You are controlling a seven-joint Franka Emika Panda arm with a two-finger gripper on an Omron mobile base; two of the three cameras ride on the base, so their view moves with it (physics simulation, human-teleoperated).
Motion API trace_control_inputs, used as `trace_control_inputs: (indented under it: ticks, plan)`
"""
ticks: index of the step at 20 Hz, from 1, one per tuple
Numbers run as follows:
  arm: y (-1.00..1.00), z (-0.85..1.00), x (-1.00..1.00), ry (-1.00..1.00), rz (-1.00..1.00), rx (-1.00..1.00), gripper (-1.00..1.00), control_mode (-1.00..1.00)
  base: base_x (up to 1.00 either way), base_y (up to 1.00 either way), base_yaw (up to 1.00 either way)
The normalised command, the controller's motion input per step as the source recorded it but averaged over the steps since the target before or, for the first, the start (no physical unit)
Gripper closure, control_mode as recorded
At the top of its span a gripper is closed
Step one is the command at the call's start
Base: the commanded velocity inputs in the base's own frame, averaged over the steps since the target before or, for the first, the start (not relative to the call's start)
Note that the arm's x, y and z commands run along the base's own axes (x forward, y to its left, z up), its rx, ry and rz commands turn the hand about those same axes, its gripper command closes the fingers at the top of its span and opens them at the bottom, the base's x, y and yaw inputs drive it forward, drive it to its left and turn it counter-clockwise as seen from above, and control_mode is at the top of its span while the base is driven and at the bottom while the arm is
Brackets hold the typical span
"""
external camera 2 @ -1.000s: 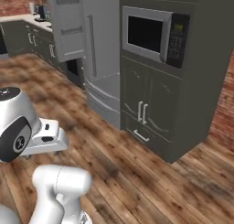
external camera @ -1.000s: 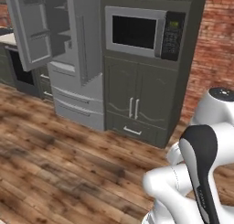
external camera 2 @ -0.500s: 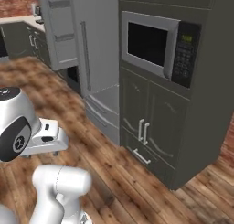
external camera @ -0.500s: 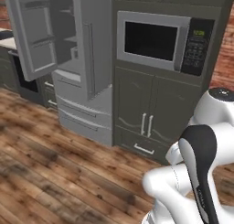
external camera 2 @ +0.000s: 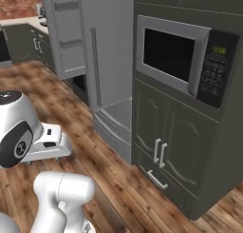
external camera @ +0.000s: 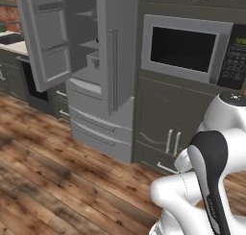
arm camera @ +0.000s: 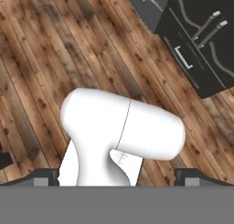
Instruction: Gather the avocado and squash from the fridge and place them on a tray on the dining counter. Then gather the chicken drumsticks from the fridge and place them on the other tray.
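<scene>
- A home kitchen, rendered.
- A tall grey fridge [external camera: 103, 71] stands with both doors swung open.
- Beside it, a built-in microwave [external camera 2: 178, 56] sits above dark grey cabinet doors [external camera 2: 173, 153].
- Brown wooden plank floor [external camera: 53, 181] runs throughout.

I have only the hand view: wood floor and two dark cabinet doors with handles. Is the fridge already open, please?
Observer: Yes. The fridge has one door swung wide open; the other door is open too.
Operator: What stands beside the fridge?
Observer: A microwave is built into the dark cabinet column, above those two doors you see.
Operator: And on the other side of the fridge?
Observer: A wall counter with a light top stands past the left door, at the far left of the left base view.
</scene>
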Motion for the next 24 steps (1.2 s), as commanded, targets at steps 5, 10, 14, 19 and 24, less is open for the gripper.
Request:
trace_control_inputs:
  ticks: [5, 10, 14, 19, 24]
  plan:
    - [0.0, 0.0, 0.0, 0.0, 0.0, 0.0, -1.0, 1.0, 0.24, 0.45, 0.0]
    - [0.0, 0.0, 0.0, 0.0, 0.0, 0.0, -1.0, 1.0, 0.2, 0.54, 0.0]
    - [0.0, 0.0, 0.0, 0.0, 0.0, 0.0, -1.0, 1.0, 0.16, 0.65, 0.0]
    - [0.0, 0.0, 0.0, 0.0, 0.0, 0.0, -1.0, 1.0, 0.19, 0.78, 0.0]
    - [0.0, 0.0, 0.0, 0.0, 0.0, 0.0, -1.0, 1.0, 0.4, 0.61, 0.0]
